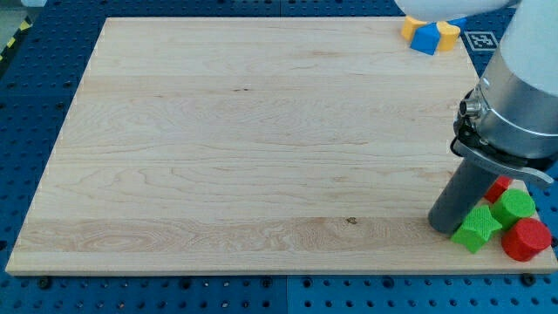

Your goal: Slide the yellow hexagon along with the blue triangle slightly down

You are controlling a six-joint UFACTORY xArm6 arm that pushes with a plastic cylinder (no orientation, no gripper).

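A blue block (425,39), probably the triangle, lies at the board's top right corner. A yellow block (409,29) touches its left side and another yellow block (448,35) touches its right side. I cannot tell which one is the hexagon. A white part of the arm hides their upper edges. My tip (445,227) rests on the board near the bottom right corner, far below these blocks. It is just left of a green star (476,230), touching or nearly touching it.
Next to the green star at the bottom right sit a green block (515,204), a red block (527,240) and another red block (498,187) partly behind the rod. The wooden board (244,148) lies on a blue perforated table (35,87).
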